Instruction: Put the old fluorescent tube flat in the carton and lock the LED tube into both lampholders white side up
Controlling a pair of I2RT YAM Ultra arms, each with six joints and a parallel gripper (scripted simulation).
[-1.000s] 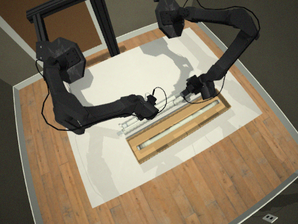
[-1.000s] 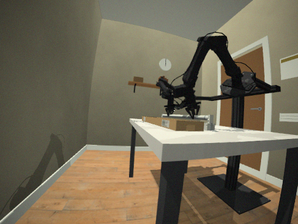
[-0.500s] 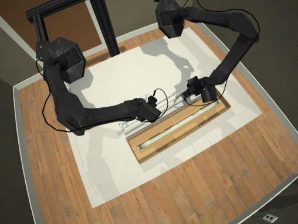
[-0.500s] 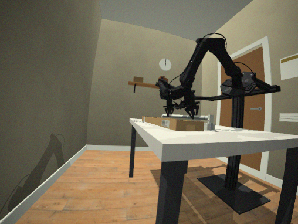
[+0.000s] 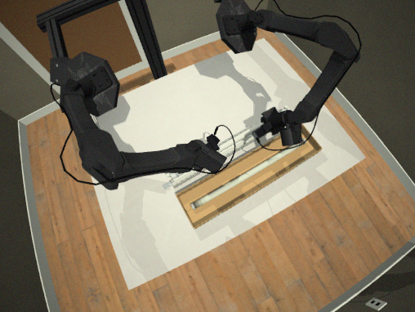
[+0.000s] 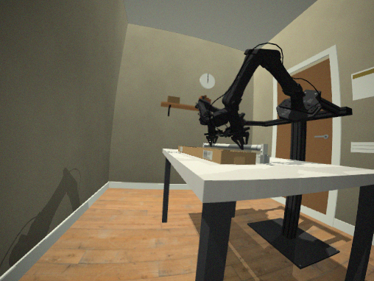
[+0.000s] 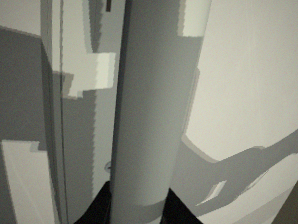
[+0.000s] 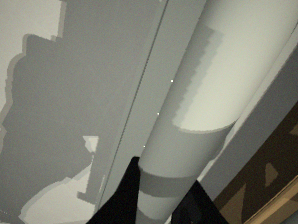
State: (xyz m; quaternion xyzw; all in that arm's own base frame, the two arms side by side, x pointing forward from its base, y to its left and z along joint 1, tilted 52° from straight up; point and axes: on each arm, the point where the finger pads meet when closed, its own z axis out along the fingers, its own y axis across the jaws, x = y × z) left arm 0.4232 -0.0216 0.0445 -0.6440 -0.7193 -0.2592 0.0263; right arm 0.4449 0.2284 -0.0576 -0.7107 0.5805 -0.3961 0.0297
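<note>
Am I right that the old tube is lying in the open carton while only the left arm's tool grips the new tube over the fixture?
Not quite: both tools grip the new tube, as the two wrist views show, with the right tool closed on it too. The rest stands.
</note>
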